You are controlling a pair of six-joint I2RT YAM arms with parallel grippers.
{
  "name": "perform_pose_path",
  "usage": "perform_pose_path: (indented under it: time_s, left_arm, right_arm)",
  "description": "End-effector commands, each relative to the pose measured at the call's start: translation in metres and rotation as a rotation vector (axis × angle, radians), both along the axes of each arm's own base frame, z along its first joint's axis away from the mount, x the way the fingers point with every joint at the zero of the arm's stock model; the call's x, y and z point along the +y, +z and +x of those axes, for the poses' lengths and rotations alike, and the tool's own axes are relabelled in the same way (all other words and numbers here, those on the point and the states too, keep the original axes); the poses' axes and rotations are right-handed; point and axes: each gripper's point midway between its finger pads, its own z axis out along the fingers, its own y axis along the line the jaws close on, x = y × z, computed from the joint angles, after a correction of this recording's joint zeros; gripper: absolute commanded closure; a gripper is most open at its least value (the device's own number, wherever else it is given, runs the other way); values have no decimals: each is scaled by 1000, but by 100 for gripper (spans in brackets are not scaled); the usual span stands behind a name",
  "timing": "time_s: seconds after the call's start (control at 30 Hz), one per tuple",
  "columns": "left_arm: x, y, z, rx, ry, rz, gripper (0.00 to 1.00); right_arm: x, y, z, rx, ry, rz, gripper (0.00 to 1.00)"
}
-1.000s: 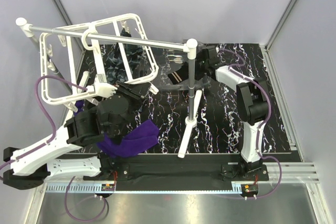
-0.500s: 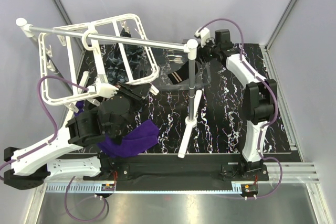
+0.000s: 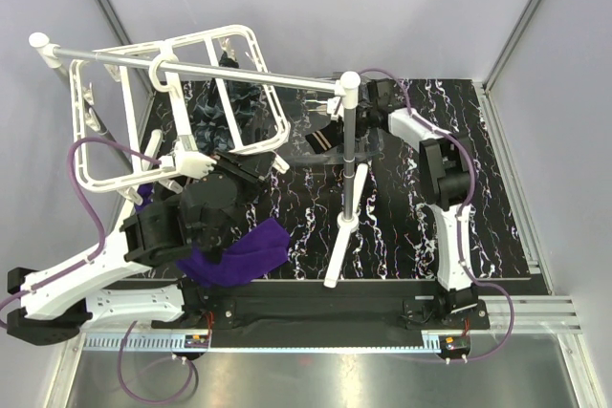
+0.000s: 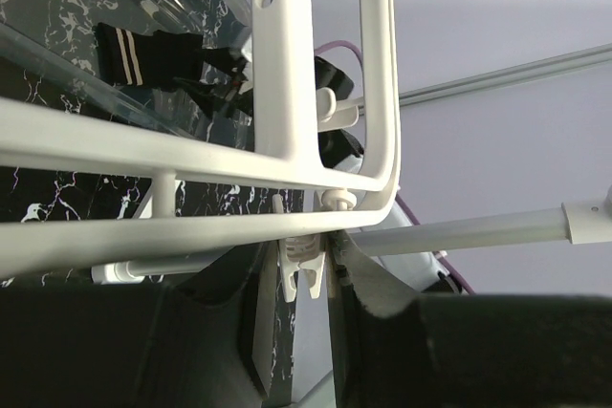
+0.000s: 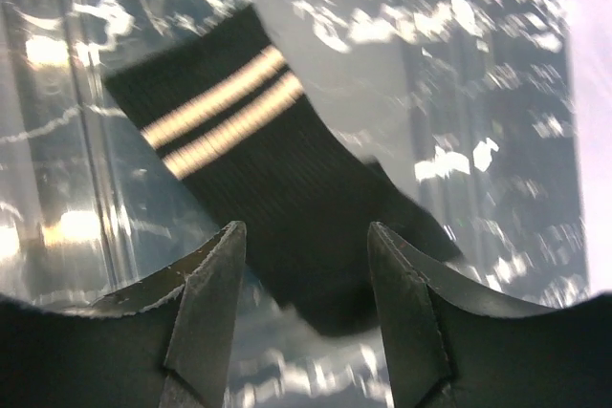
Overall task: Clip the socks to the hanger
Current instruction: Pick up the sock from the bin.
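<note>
The white grid hanger hangs by its hook from the silver rod. Dark marbled socks hang on it. My left gripper is at the hanger's lower rim; in the left wrist view it is shut on a small white clip under the frame. The purple sock lies on the table beside my left arm. The black sock with tan stripes lies behind the stand. My right gripper is open just above it; the sock shows between the fingers.
The silver rod stand with white caps stands mid-table, its legs spread toward the front. The sock under my right gripper lies on a shiny clear plastic surface. Grey walls close in the back and sides.
My right arm lifted up and back half a second ago and has come down again over the striped sock. My left arm and the hanger have not moved.
</note>
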Motion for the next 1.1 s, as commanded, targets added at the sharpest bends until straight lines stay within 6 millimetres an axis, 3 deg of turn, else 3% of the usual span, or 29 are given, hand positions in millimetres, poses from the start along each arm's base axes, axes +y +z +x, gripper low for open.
perform_pose_path:
  time_s: [0.0, 0.23, 0.4, 0.43, 0.8, 0.83, 1.07]
  left_arm:
    - [-2, 10, 0, -14, 0, -22, 100]
    - [5, 12, 0, -25, 12, -29, 100]
    - [8, 15, -1, -33, 13, -34, 100]
    - [10, 15, -1, -37, 20, -33, 100]
    - [10, 17, 0, -43, 21, -31, 100]
    - [10, 16, 0, -43, 21, -30, 100]
    - [13, 16, 0, -44, 28, -22, 100]
  right_arm:
    - [31, 17, 4, -98, 148, 26, 40]
    - [50, 11, 8, -81, 180, 20, 40]
    - [52, -12, 8, -12, 189, -6, 38]
    - [50, -21, 0, 35, 205, -41, 37]
    - [44, -35, -20, 173, 204, -88, 35]
    - [45, -45, -22, 209, 193, -94, 35]
    - [48, -67, -37, 323, 173, -160, 36]
